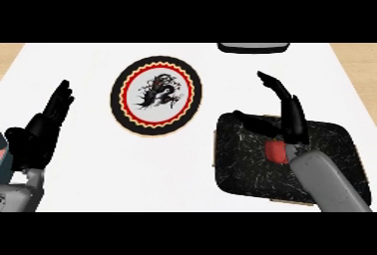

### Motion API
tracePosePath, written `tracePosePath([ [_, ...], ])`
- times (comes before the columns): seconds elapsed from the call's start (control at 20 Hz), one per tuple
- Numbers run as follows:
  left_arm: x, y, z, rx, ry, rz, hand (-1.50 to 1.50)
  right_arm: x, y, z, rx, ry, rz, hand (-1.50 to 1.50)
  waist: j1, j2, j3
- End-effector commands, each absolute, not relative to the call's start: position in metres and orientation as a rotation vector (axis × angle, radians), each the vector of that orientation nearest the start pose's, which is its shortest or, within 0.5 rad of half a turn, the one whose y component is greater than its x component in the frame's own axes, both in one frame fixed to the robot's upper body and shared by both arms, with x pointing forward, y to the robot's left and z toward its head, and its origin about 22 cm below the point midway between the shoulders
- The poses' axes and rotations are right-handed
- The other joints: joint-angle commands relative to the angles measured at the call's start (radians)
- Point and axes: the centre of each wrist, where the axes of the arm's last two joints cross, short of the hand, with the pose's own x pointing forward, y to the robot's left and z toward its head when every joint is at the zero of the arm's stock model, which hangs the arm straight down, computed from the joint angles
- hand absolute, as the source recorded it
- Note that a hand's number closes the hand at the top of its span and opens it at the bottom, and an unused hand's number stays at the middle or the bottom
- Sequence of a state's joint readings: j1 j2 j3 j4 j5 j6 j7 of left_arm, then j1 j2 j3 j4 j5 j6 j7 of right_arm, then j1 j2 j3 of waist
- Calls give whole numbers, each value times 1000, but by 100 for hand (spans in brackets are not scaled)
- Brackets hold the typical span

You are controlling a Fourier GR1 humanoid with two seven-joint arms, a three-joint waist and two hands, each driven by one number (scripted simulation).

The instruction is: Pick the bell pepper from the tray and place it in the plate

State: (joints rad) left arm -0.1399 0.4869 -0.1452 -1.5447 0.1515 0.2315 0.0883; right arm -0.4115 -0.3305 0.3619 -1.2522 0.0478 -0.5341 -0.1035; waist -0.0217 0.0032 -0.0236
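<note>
Over the black speckled tray (243, 164) at the right of the counter (88, 194), the right hand (283, 119) hovers with its fingers spread wide and its thumb extended to the left; it holds nothing. The bell pepper (275, 151), a red shape, lies on the tray just below the palm and is partly hidden by the wrist and grey forearm, so its full outline and orientation cannot be determined. Whether the hand touches the pepper cannot be determined either.

The step in hand appears to be the approach for the grasp. To perform it well:

1. Keep the hand wide until the fingers and thumb straddle the pepper, one on each side.
2. Lower the hand onto the pepper's body, not its edge, to avoid pushing it across the tray.
3. Curl fingers and thumb around the pepper only when it sits between them.
4. Lift clear of the tray's raised rim before moving left.

The plate (156, 95), round with a red and black patterned border and a dark figure at its centre, stands on the counter to the upper left of the tray, apart from it. The left hand (40, 127) rests open at the left edge, fingers up. A dark object (253, 47) shows at the far edge.
</note>
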Motion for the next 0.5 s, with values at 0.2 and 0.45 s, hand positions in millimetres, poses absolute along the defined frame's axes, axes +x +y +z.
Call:
tracePosePath([
  [0.2,286,275,45,238,-1558,-215,0,292,-137,-36,-829,-1667,337,-150,18,-3,21],
  [0.45,285,267,48,240,-1550,-206,0,277,-174,-38,-1068,-1662,475,-150,-1,-15,20],
])
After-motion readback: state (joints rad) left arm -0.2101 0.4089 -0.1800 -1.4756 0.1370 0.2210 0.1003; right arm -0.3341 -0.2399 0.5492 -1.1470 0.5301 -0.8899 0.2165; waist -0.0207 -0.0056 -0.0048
